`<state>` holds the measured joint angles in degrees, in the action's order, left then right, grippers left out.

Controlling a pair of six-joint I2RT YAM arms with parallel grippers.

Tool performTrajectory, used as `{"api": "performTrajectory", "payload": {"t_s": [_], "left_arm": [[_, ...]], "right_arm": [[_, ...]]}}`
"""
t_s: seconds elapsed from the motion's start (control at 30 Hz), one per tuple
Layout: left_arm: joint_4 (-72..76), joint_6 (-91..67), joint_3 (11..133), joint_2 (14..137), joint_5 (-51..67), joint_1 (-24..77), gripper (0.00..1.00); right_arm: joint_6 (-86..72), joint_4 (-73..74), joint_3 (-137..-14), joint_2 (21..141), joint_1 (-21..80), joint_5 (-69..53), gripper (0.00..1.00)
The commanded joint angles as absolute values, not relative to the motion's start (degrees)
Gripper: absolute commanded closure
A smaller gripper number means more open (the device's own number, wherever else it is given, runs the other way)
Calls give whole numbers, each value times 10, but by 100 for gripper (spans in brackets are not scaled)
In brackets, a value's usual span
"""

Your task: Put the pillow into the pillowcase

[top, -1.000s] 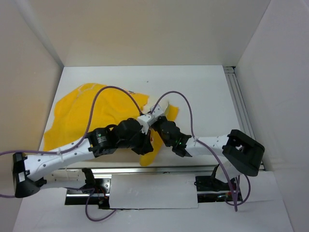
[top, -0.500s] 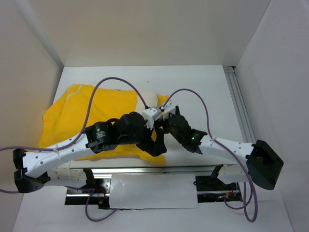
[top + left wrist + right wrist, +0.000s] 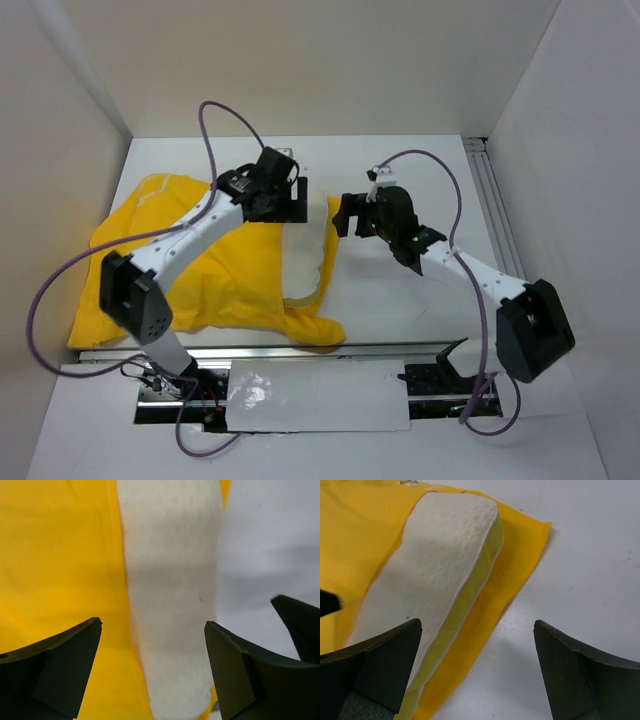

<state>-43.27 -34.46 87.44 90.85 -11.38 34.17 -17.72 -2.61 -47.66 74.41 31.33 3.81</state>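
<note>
So, the pillow (image 3: pixel 305 258) is mostly tucked inside the pillowcase (image 3: pixel 200 270); a cream strip is left showing along the pillowcase's right opening, running near to far. Its far end is straddled from above by the wide-spread left gripper (image 3: pixel 288 208); the right gripper (image 3: pixel 342 214), equally spread, is held just beside it.
</note>
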Motion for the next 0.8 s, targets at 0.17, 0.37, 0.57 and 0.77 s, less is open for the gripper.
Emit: {"api": "performTrajectory", "payload": {"t_s": [0.17, 0.37, 0.57, 0.77], "left_arm": [[-490, -297, 1020, 1106, -147, 274, 12], [-490, -287, 1030, 1142, -161, 256, 20], [-496, -298, 1036, 1176, -163, 256, 94], [-502, -298, 1062, 1151, -180, 250, 100]], "right_arm": [[-272, -81, -599, 901, 288, -86, 0], [-295, -106, -622, 960, 277, -111, 0], [-307, -112, -650, 1011, 277, -130, 0], [-308, -142, -679, 1056, 292, -191, 0]]}}
